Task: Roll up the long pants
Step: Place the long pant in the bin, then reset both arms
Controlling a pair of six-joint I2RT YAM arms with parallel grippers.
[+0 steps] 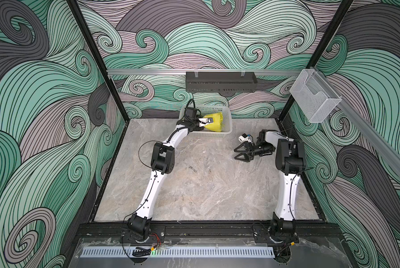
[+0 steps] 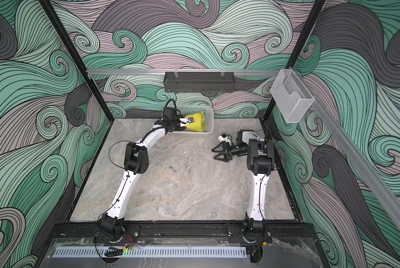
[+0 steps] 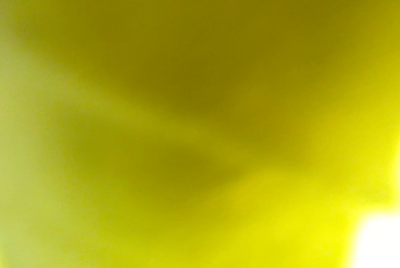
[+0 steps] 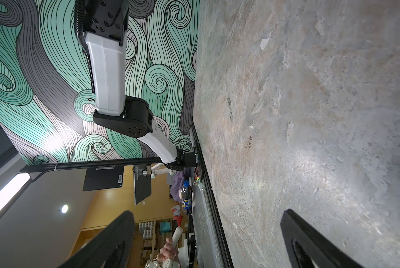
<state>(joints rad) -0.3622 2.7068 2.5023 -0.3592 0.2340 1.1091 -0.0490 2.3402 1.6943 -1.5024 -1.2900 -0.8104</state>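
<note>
long pants (image 1: 215, 123) (image 2: 197, 123) bunched into a compact yellow-green wad inside white basket (image 1: 208, 135) (image 2: 189, 134) at far edge of table (image 1: 206, 185). left gripper (image 1: 205, 123) (image 2: 187, 121) reaches into basket, tips against the wad; can't tell if it grips or is let go. Left wrist view is only blurred yellow fabric (image 3: 194, 116). right gripper (image 1: 239, 154) (image 2: 218, 153) (image 4: 208, 243) spread wide, holding nothing, low over bare table, well apart from basket
</note>
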